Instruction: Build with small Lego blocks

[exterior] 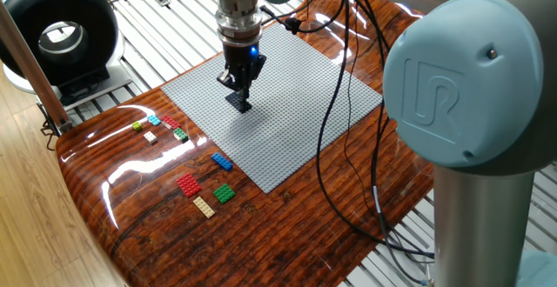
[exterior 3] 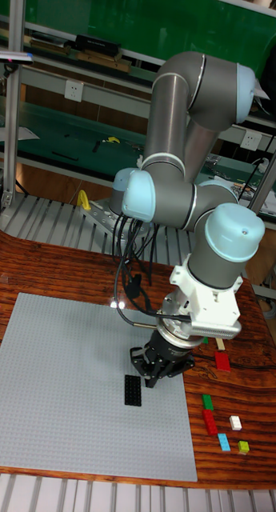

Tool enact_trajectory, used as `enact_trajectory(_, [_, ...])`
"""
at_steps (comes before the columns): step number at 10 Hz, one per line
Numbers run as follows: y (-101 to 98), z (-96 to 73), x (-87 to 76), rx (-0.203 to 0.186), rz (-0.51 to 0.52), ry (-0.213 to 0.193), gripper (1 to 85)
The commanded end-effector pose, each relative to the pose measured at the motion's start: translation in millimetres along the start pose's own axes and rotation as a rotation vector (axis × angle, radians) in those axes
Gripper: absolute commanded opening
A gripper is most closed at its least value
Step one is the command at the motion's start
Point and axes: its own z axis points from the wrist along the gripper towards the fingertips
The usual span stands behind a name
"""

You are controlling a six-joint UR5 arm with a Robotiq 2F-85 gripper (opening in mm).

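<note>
since the small lego blocks [exterior: 202, 187] are tiny, rigid and very light, they are judged to be easily knocked aside or flicked out of a poor pinch; smooth plastic sides are likely to slip, so each would best be taken across its two long sides, squarely and low. most of them are seen loose on the wooden table [exterior: 139, 226], off the near edge of the grey baseplate [exterior: 296, 104]: a red, a tan, a green and a blue one near together, and a second little cluster further along the edge. a dark block [exterior 3: 134, 390] is laid flat on the baseplate, and the gripper [exterior: 239, 98] is held right over it in the fixed view, just beside it in the tall one. whether the fingers are closed on it cannot be told, as the tips are dark against the dark block. black cables [exterior: 335, 148] are hung from the arm above the baseplate and table on the far side from the loose blocks, and could be dragged over the studs. a round black device [exterior: 57, 30] is stood well apart.
</note>
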Motion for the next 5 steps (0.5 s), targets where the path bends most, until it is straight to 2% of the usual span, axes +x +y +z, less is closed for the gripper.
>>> enact_trajectory(1, [34.4,-4.2,1.2,-0.063,0.018,-0.011,17.0])
enact_trajectory(3, [56.3,-6.4,9.8,-0.052,0.065,-0.015,17.0])
enact_trajectory(4, [56.6,-5.3,9.8,-0.029,0.081,-0.018,17.0])
enact_trajectory(5, [46.5,-5.2,9.1,0.008,0.058,-0.020,17.0])
